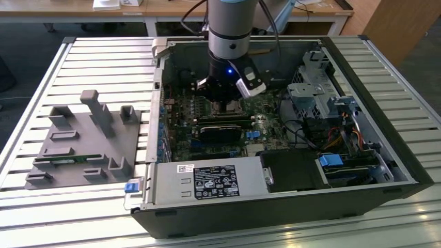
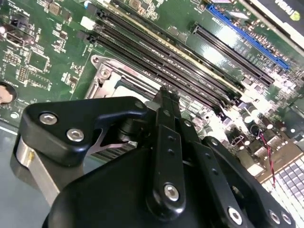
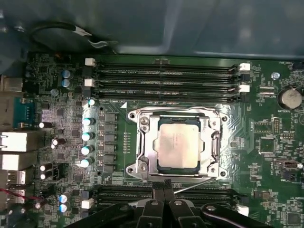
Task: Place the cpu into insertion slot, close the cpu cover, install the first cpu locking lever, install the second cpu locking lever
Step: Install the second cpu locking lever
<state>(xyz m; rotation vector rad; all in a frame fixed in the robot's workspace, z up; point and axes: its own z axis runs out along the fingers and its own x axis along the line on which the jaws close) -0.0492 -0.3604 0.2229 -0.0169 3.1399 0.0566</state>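
- While the arm reaches down into the open computer case (image 1: 386,155), which lies on its side on a slatted table (image 1: 103,57), the gripper (image 1: 227,98) hangs low over the green motherboard (image 3: 266,142), toward the case's far edge in the exterior view.
- Along the case's near edge sits the silver-grey power supply box (image 1: 215,182), well apart from the gripper.
- On the table at the exterior view's left, outside the case, stands a grey fixture block (image 1: 82,144).
- Near the middle of the motherboard, between two banks of long black memory slots (image 3: 166,78), lies the cpu cover (image 3: 142,142), folded flat over the socket.
- Inside the cover's square opening sits the cpu (image 3: 176,144), its dull metal top facing up and level with the frame.
- A thin silvery locking lever (image 3: 199,183) runs along the socket edge nearest the gripper.
- In both wrist views the gripper's black fingers (image 3: 161,187) are pressed together with nothing between them, their tips just beside that socket edge and clear of the cpu.
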